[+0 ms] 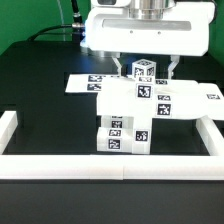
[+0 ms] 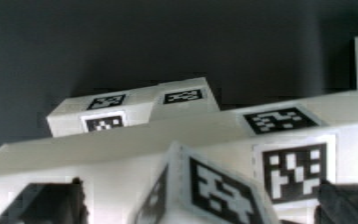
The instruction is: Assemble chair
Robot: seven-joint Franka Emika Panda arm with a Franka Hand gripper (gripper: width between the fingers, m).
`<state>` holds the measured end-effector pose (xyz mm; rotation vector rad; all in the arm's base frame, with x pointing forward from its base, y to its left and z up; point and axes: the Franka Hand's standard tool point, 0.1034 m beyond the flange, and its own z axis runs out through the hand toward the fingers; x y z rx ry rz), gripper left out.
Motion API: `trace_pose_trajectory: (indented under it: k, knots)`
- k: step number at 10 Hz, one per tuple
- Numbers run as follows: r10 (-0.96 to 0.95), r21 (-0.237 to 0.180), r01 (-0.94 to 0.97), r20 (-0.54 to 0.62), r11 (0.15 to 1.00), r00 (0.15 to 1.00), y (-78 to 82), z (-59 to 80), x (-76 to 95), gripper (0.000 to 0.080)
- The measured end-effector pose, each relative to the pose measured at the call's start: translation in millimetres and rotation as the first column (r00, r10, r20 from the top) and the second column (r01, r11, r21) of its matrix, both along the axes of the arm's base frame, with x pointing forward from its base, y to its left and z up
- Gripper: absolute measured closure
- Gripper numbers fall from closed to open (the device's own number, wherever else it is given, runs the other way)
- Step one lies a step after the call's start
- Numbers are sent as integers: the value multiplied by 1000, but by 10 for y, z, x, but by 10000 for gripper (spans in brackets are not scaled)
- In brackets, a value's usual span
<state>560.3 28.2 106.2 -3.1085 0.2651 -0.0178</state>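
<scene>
- The chair (image 1: 135,115) is part-built and stands on the black desk (image 1: 40,100), just behind the front border rail (image 1: 110,165) and in front of the marker board (image 1: 85,82), which lies flat behind it.
- The seat slab (image 1: 160,98) sits across the top of the stack of tagged blocks, and a small post (image 1: 145,70) rises from the slab's rear edge.
- My claw (image 1: 146,68) hangs directly over the chair, one finger on each side of that small post. The pads are not pressing the post, only flanking it.
- In the wrist view the tagged block faces (image 2: 140,105) fill the frame near my fingertips (image 2: 43,205), which are blurred.
- My judgement: these parts are stiff, light, hollow-looking plastic with smooth faces, so they may slip or twist under a weak pinch.
- I would grip the post on two flat opposite faces, low near the slab, and press straight down.
</scene>
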Motion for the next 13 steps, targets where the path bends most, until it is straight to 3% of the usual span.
trace_pose_trajectory:
  k: [7, 9, 11, 12, 13]
  knots:
    - [459, -18, -459, 1, 889, 889, -28, -5, -7, 150]
    - [503, -20, -502, -1, 864, 865, -32, -7, -9, 150]
    - [499, -20, -499, -1, 866, 866, -34, -9, -9, 394]
    - [499, -20, -499, -1, 866, 866, -34, -9, -10, 394]
    - [499, -20, -499, -1, 866, 867, -36, -10, -10, 531]
